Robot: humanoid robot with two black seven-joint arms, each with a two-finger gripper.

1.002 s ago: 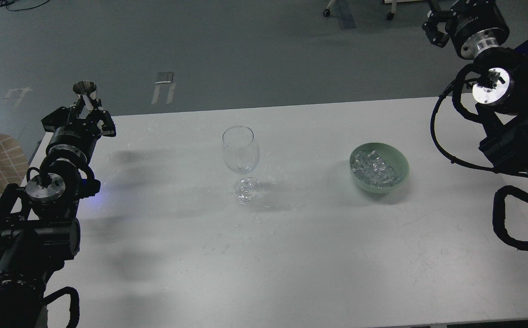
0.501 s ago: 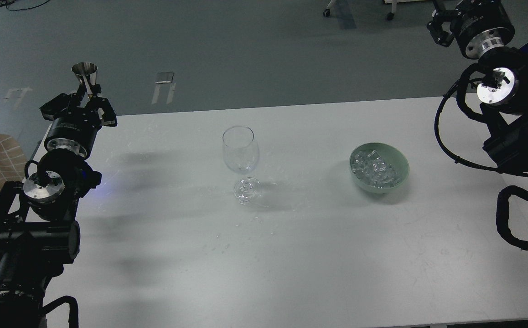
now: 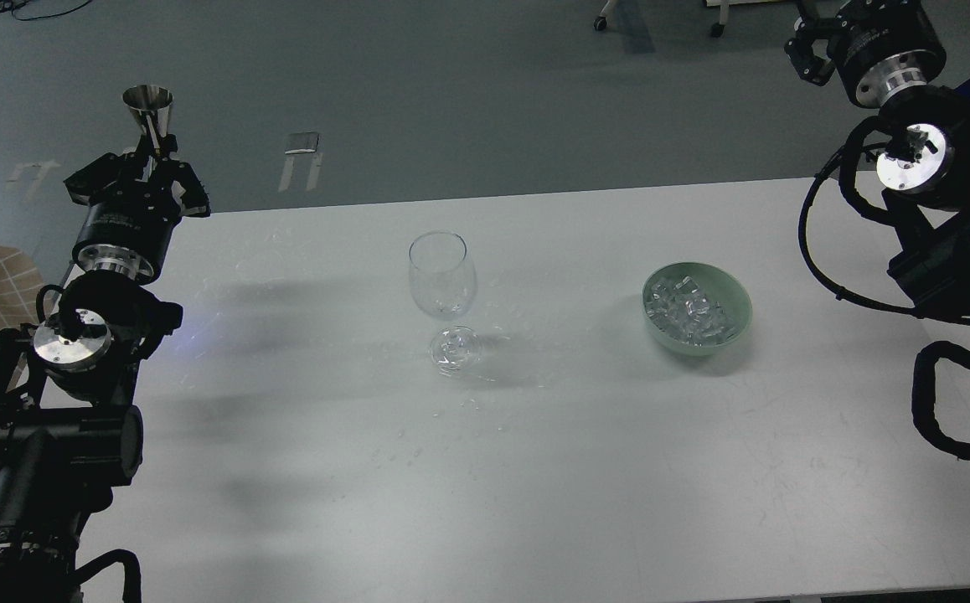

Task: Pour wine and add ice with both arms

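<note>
Clear wine glass (image 3: 442, 276) empty on desk (image 3: 535, 469); ice (image 3: 686, 314) unmoved in green bowl (image 3: 732, 293); left gripper (image 3: 150, 155) pinching steel jigger (image 3: 148, 109); right gripper (image 3: 807, 54) jaws unreadable.

Both my arms are bulky and black. The left arm (image 3: 74, 352) has silver ring joints, a round silver end cap, and short black fingers (image 3: 192, 197) past its ribbed wrist cylinder. The right arm (image 3: 937, 209) shows the same silver rings, with thick black cables (image 3: 820, 260) looping below it.
</note>
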